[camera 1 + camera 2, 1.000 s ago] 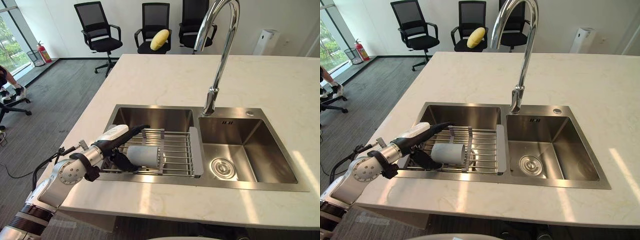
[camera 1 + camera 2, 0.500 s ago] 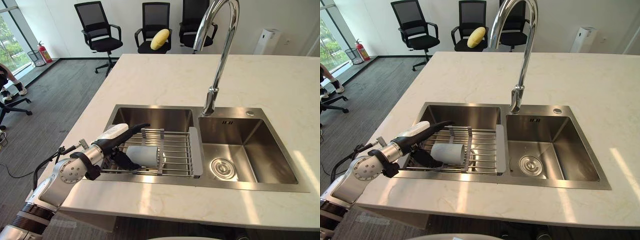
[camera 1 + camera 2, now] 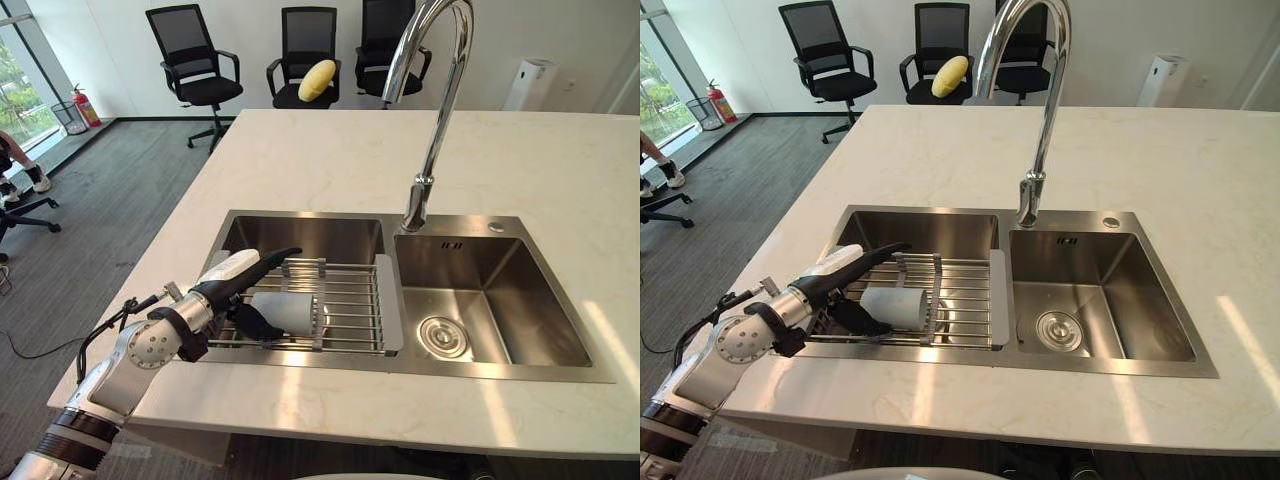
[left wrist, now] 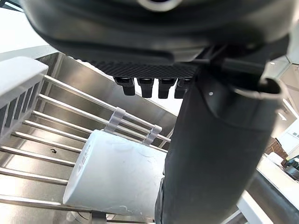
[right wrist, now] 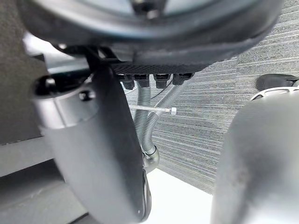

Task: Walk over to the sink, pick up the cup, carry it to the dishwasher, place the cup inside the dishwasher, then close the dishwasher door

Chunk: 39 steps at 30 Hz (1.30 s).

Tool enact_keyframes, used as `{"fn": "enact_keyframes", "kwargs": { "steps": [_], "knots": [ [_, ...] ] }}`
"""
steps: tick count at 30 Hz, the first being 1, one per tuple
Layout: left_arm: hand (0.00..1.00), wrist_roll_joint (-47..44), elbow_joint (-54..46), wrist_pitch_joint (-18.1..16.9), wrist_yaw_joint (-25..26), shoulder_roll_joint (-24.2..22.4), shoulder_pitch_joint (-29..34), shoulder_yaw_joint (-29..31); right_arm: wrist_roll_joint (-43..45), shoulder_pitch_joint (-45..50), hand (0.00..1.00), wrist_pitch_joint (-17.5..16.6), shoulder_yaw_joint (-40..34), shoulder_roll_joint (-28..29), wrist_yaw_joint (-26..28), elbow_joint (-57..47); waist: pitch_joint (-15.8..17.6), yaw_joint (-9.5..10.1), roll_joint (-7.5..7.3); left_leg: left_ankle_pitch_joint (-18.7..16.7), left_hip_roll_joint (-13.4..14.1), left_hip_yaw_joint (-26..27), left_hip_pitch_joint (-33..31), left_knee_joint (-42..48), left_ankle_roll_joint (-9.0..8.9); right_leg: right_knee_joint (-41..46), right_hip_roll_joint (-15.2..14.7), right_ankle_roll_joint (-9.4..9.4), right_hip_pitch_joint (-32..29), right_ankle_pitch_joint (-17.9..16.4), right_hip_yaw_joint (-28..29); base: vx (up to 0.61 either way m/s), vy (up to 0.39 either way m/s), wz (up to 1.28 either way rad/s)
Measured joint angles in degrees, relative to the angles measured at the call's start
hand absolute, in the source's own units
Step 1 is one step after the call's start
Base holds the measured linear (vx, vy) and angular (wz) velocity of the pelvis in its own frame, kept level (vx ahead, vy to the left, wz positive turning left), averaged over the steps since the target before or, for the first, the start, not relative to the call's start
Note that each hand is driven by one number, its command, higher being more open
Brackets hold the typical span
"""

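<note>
Reaching with the left robot hand (image 3: 222, 290) into the left basin of the steel sink (image 3: 300, 235), low over the wire rack (image 3: 352, 305) spanning that basin. Straddling the pale grey cup (image 3: 288, 311) with that robot hand: dark fingers stretched above the cup, dark thumb (image 3: 252, 325) at the cup's left end, spread and released, not clamped round it. In the left wrist view, showing a gap between fingers (image 4: 148, 87) and cup (image 4: 117, 175), with the thumb crossing in front of the cup. Locating the cup on its side on the rack bars, long axis running left to right, right end just beside the rack's short upright tines; cannot tell which end is the mouth. Seeing the right robot hand (image 5: 105, 154) in its own wrist view, relaxed and released, holding nothing, above grey carpet floor (image 5: 224, 112). Noting the tall curved faucet (image 3: 432, 150) between the two basins, drain (image 3: 445, 336) in the right basin, pale stone table (image 3: 330, 160) around the sink. Beyond the table, black office chairs (image 3: 195, 60), one carrying a yellow object (image 3: 317, 80); red fire extinguisher (image 3: 86, 105) by the window.
</note>
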Motion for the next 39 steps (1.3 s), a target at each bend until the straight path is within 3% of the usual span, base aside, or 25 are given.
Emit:
{"fn": "enact_keyframes", "kwargs": {
  "steps": [21, 27, 39],
  "knots": [
    [1.00, 9.42, 5.13, 3.93, 3.81, -2.50, -1.46, -3.09, 0.00, 0.50, 1.00, 1.03, 2.23, -0.29, 0.09, -0.03, 0.37, -1.62, 0.01, -0.59, 0.42, 1.60, 0.53, 0.24, -0.31, 0.00, 0.27, -0.10, -0.23, 0.04, 1.45, 0.00, 0.002, -0.03],
    [1.00, 11.84, 8.05, 6.27, 3.64, -2.26, -3.08, -5.03, 0.02, 0.51, 1.00, 1.37, 2.22, -0.61, 0.09, -0.41, 0.51, -2.82, 0.09, -0.72, 0.57, 1.99, 0.65, 0.31, -0.52, 0.01, 0.40, -0.13, -0.27, 0.05, 1.78, 0.00, -0.001, -0.02],
    [1.00, 11.80, 9.71, 7.63, 2.27, -0.83, -3.67, -5.44, 0.00, 1.78, 1.00, 1.91, 2.25, -0.87, 0.39, -1.75, 0.85, -2.70, 0.06, -1.00, 0.88, 2.43, 0.88, 0.46, -0.93, 0.05, 0.70, -0.27, -0.26, -0.05, 2.19, 0.00, -0.001, -0.02]
  ]
}}
